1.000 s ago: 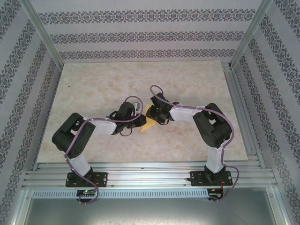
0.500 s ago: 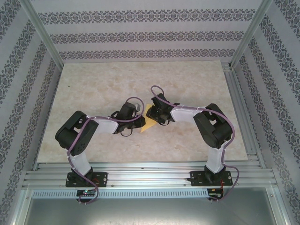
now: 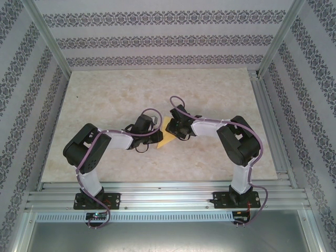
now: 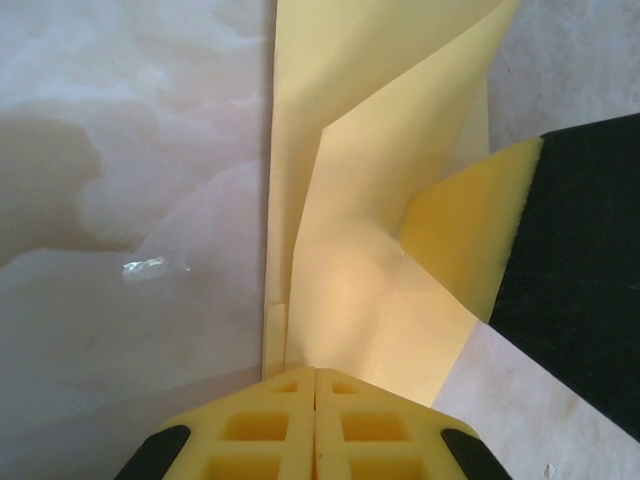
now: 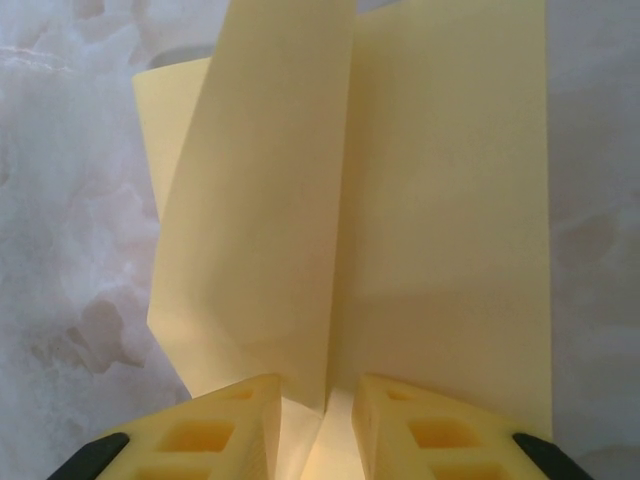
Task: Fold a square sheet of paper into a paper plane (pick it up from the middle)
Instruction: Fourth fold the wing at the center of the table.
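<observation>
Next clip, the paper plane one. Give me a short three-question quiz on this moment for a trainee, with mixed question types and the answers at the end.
1. True or false: the left gripper is shut on the yellow paper.
2. Pick one. The right gripper has its jaws: A) pressed flat together; B) apart, with a raised fold of the paper between them; C) well away from the paper.
3. In the top view, where on the table does the paper sit?
Key: 1 true. 2 B. 3 Near the middle, between the two grippers.
</observation>
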Controlling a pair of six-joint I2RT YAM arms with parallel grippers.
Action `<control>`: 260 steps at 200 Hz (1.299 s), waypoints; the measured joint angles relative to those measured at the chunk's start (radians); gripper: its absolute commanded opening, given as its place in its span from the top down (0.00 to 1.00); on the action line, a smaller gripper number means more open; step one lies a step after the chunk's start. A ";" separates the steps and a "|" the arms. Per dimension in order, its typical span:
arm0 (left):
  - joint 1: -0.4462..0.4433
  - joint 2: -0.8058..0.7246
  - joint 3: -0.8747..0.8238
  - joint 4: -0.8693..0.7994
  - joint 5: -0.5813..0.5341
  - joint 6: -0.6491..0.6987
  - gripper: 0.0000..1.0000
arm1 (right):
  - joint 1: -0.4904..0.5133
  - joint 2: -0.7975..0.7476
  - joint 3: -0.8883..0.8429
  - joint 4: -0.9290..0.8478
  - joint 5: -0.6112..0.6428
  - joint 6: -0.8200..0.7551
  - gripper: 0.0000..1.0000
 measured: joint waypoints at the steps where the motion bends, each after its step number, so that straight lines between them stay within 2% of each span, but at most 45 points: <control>1: 0.000 0.000 0.000 0.000 0.000 0.000 0.91 | 0.000 0.000 0.000 0.000 0.000 0.001 0.74; 43: 0.000 0.008 0.013 -0.013 0.003 0.004 0.92 | -0.007 -0.005 -0.012 0.010 -0.006 0.017 0.76; 92: 0.000 0.017 0.029 -0.024 0.011 0.018 0.93 | -0.018 -0.020 -0.031 0.035 -0.036 0.017 0.70; 145: 0.000 0.021 0.046 -0.053 0.014 0.027 0.93 | -0.066 -0.117 -0.099 0.058 -0.082 -0.025 0.68; 165: 0.000 0.023 0.050 -0.060 0.015 0.030 0.94 | -0.068 -0.159 -0.105 0.086 -0.106 -0.055 0.72; 204: 0.000 0.027 0.061 -0.077 0.022 0.037 0.94 | -0.068 -0.170 -0.110 0.147 -0.166 -0.114 0.88; 223: 0.000 0.027 0.064 -0.082 0.022 0.041 0.94 | -0.068 -0.146 -0.110 0.173 -0.200 -0.137 0.93; 260: 0.000 0.028 0.068 -0.089 0.022 0.046 0.95 | -0.068 -0.065 -0.110 0.204 -0.263 -0.141 0.98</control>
